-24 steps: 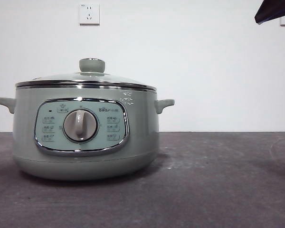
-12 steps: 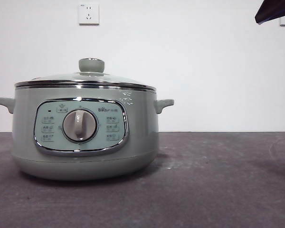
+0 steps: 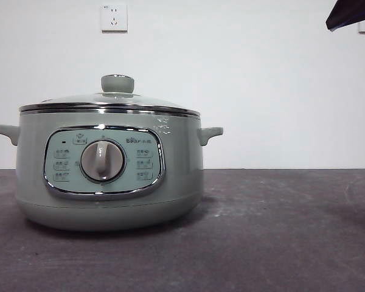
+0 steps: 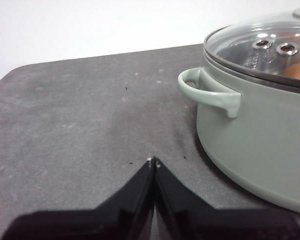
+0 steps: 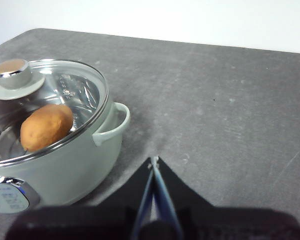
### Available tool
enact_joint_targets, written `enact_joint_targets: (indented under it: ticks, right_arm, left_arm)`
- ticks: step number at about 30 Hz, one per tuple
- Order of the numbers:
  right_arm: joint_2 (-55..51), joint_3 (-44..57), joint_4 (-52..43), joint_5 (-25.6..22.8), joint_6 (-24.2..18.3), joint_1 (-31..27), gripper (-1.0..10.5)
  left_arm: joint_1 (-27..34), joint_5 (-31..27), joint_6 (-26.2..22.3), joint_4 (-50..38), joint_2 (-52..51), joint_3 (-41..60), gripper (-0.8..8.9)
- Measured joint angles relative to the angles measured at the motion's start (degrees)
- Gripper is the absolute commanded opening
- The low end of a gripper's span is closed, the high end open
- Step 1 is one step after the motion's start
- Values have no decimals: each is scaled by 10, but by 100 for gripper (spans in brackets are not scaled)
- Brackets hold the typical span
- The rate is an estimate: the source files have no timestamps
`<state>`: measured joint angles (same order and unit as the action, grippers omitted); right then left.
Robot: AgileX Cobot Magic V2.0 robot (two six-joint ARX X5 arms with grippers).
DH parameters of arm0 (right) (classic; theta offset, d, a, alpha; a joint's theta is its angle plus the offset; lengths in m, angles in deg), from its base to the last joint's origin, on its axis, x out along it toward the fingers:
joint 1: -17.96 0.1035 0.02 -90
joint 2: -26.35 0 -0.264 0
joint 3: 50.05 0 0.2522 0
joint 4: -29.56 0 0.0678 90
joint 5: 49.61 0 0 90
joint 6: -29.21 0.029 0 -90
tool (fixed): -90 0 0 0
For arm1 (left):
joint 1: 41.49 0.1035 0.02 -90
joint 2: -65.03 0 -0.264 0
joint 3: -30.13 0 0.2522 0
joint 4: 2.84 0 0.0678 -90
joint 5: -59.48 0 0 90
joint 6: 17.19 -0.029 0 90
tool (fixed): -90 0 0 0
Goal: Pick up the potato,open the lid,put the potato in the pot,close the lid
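Right wrist view shows the orange-brown oval potato (image 5: 46, 126) inside my sage-green round pot (image 5: 65, 165), domed glass lid (image 5: 50, 105) on; both my grippers (image 4: 153, 161) (image 5: 153, 160) hover pinched together, empty.

Nothing is changing across the front views. The pot (image 3: 109, 173) is showing no shift. The black arm tip (image 3: 351, 13), high beside the pot, is showing none either.

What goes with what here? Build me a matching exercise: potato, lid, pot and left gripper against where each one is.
1. potato
2. lid
3. pot
4. left gripper

A. shut, empty, beside the pot's handle
B. standing on the grey table
C. seated on the pot's rim
D. inside the pot, under glass

Pairs: 1-D, 2-C, 3-B, 4-A
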<state>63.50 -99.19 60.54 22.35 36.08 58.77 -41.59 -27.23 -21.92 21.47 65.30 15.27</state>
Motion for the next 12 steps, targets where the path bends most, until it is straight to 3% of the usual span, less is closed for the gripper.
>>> enact_joint_targets:
  ticks: [12]
  right_arm:
    - [0,0,3,0,0,0,1]
  left_arm:
    - [0,-1,2,0,0,0,-3]
